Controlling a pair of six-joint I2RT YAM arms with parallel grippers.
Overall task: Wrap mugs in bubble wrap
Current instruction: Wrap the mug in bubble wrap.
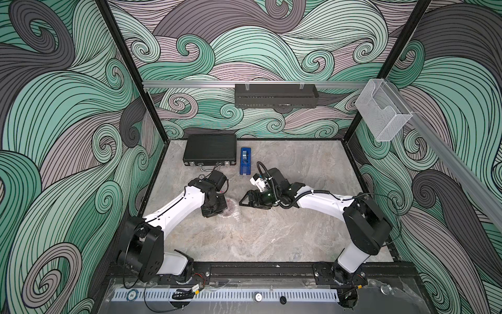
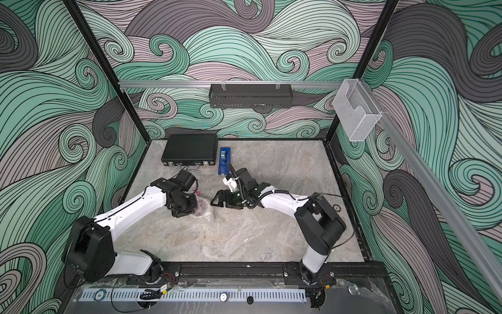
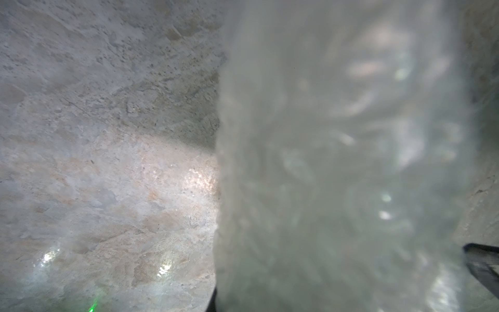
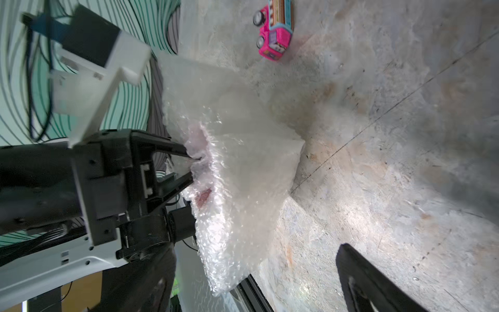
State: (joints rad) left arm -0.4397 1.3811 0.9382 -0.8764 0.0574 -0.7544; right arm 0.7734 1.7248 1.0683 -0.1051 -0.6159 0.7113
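Marble bench (image 1: 271, 239), bundle toward left edge | left gripper (image 4: 195, 167) pinched on bubble wrap (image 4: 243, 175) over mug (image 4: 204, 198) (likely fragile; wrap soft, slippery) | right gripper (image 1: 244, 199) open, empty | best hold: loose wrap edge

Robot test cell, lab-type. Evidence: left arm (image 1: 176, 206), right arm (image 1: 323, 202) bolted to black base rail (image 1: 258, 270); enclosure of black posts (image 1: 130, 68), aluminium rail (image 1: 190, 83), swirl-printed wall panels (image 1: 258, 49); slotted cable strip (image 1: 225, 295) at front; stone-look tabletop (image 1: 271, 233) beneath left gripper (image 4: 194, 165) jaws.
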